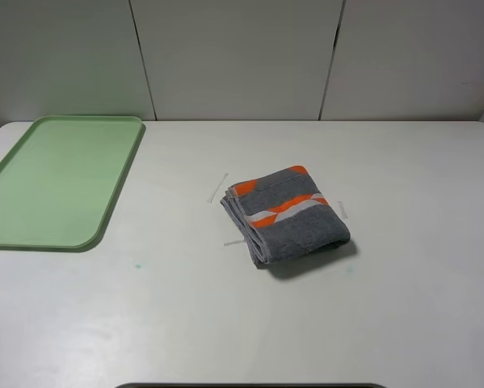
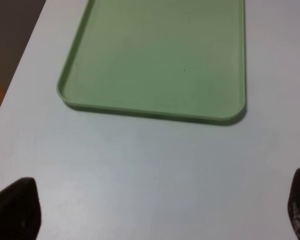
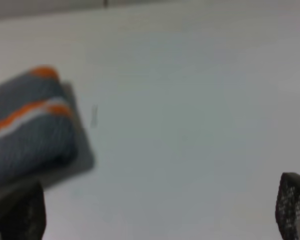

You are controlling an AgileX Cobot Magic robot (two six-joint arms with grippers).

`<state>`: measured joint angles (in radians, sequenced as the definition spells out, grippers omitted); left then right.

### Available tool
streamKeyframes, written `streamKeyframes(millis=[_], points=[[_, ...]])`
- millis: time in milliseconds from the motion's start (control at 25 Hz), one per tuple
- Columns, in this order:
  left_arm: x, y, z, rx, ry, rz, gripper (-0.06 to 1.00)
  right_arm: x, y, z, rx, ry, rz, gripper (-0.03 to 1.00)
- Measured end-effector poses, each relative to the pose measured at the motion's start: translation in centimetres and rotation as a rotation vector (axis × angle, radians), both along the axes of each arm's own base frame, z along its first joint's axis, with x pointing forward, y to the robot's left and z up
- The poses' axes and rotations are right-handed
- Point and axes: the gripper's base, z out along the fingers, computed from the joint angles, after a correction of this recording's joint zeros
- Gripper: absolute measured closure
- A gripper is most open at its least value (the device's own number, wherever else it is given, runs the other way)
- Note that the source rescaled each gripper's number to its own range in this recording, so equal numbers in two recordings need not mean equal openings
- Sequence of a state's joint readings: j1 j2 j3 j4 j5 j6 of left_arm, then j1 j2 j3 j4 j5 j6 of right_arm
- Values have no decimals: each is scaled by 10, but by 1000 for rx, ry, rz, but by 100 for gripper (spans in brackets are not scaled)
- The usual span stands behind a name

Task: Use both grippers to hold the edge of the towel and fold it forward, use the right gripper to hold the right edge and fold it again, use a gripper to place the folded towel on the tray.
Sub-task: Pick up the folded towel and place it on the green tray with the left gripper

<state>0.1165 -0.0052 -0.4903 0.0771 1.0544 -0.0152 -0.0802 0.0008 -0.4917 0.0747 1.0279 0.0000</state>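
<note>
The towel (image 1: 286, 214) lies folded into a thick grey bundle with orange and white stripes, at the table's middle, slightly right. Its layered edges (image 1: 243, 230) face left and a rounded fold (image 1: 314, 246) faces the front. The pale green tray (image 1: 56, 182) sits empty at the far left. Neither arm shows in the high view. In the left wrist view, my left gripper (image 2: 157, 210) is open over bare table just short of the tray (image 2: 155, 55). In the right wrist view, my right gripper (image 3: 156, 210) is open, with the towel (image 3: 29, 135) off to one side of it.
The white table (image 1: 403, 307) runs back to a pale panelled wall (image 1: 242, 56). Small tape marks (image 1: 218, 189) lie around the towel, and a faint teal spot (image 1: 136, 263) sits in front of the tray. The table's left edge (image 2: 19, 75) shows in the left wrist view.
</note>
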Motion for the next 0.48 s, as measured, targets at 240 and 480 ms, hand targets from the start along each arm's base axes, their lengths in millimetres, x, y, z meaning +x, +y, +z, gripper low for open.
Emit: streamKeyframes(millis=[240,480], points=[[0,0,0,0,0,0,-6,-1,0,0,1,-8,-15,-3],[0,0,0,0,0,0,-6,-1,0,0,-3,-7,-17,-3]])
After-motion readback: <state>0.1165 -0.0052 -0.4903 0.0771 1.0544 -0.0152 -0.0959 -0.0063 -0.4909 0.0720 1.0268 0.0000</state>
